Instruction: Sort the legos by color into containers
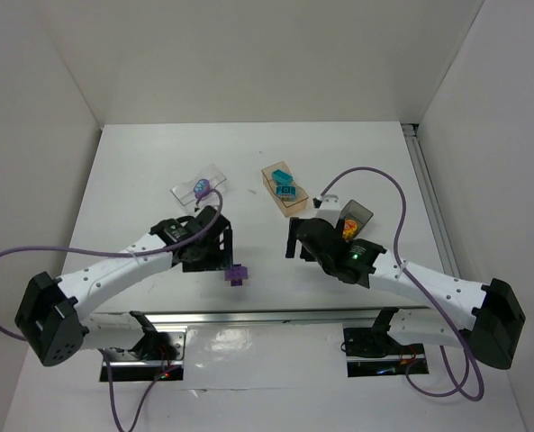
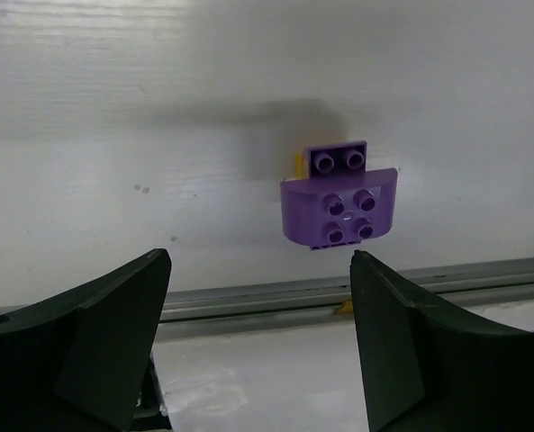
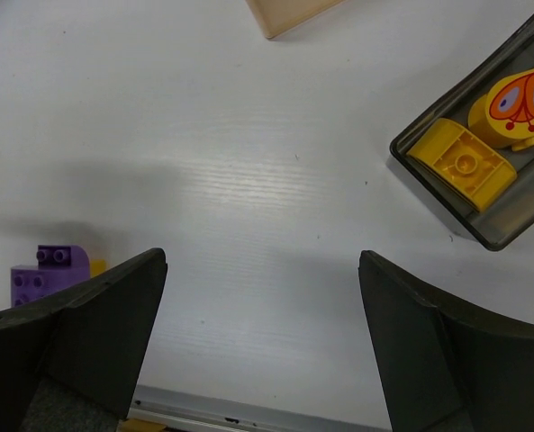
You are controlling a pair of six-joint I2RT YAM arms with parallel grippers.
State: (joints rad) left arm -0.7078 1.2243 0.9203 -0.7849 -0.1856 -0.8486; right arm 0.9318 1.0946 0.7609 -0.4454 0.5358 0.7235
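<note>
A purple lego (image 1: 238,274) lies on the table near its front edge, with a small yellow piece (image 2: 297,162) touching its far side. In the left wrist view the purple lego (image 2: 341,205) lies just beyond my open, empty left gripper (image 2: 259,270), which in the top view (image 1: 220,245) hangs just left of it. My right gripper (image 3: 262,270) is open and empty over bare table (image 1: 295,241). The purple lego also shows in the right wrist view (image 3: 50,270). The clear box (image 1: 199,187) holds a purple brick. The tan-orange box (image 1: 283,189) holds teal bricks. The dark smoky box (image 3: 501,216) holds orange-yellow bricks (image 3: 460,162).
The table's front edge with a metal rail (image 2: 276,292) runs close in front of the purple lego. The dark box (image 1: 355,220) sits right beside the right wrist. A corner of the tan box (image 3: 289,13) shows at the top of the right wrist view. White walls enclose the table.
</note>
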